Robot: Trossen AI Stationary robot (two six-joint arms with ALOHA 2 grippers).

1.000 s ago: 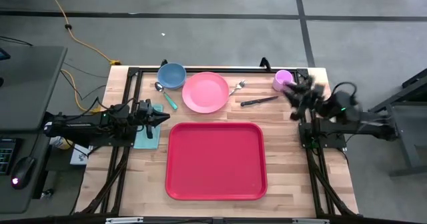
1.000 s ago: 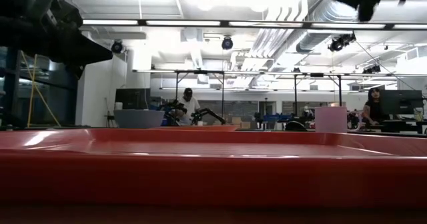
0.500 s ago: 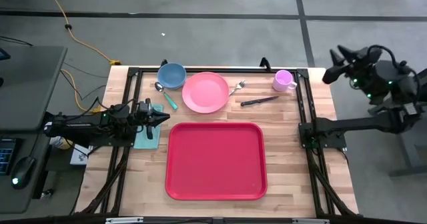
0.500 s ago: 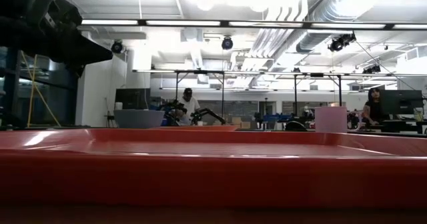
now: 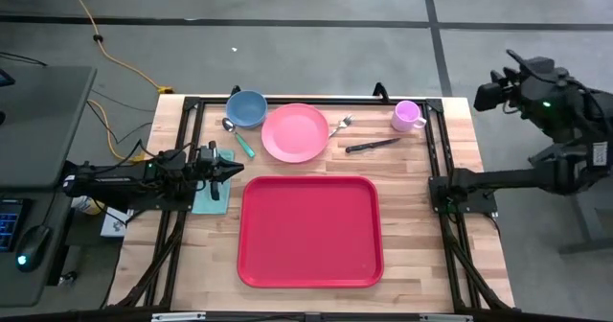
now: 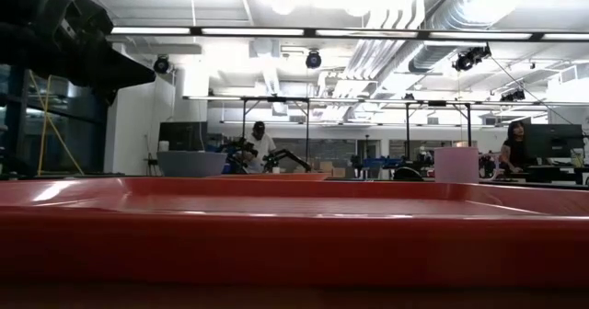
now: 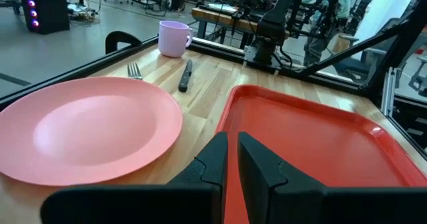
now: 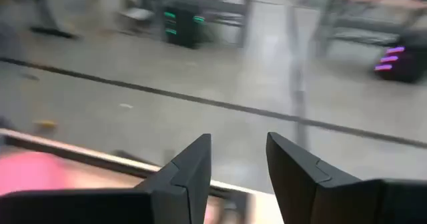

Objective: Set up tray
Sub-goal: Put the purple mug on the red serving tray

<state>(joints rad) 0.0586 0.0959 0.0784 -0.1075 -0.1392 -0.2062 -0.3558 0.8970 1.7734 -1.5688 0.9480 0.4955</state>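
The large red tray (image 5: 309,231) lies flat in the middle of the table, nothing on it; it also fills the low view (image 6: 294,226). My left gripper (image 5: 236,169) is slightly open and hovers just off the tray's left far corner, pointing right; in its wrist view (image 7: 232,151) the tray (image 7: 313,137) lies ahead. My right gripper (image 5: 483,98) is open and raised beyond the table's far right corner; its wrist view (image 8: 239,151) shows mostly floor. Behind the tray stand a pink plate (image 5: 295,132), a blue bowl (image 5: 247,107) and a pink mug (image 5: 407,116).
A teal-handled spoon (image 5: 237,135) lies left of the plate; a fork (image 5: 340,126) and a dark knife (image 5: 372,145) lie to its right. A teal cloth (image 5: 213,195) sits under my left arm. Bare wood shows right of the tray. People are in the room behind.
My right gripper has swung away from beside the pink mug, rising and moving right past the table's right edge; it has left the low view. The mug and the other dishes have stayed in place.
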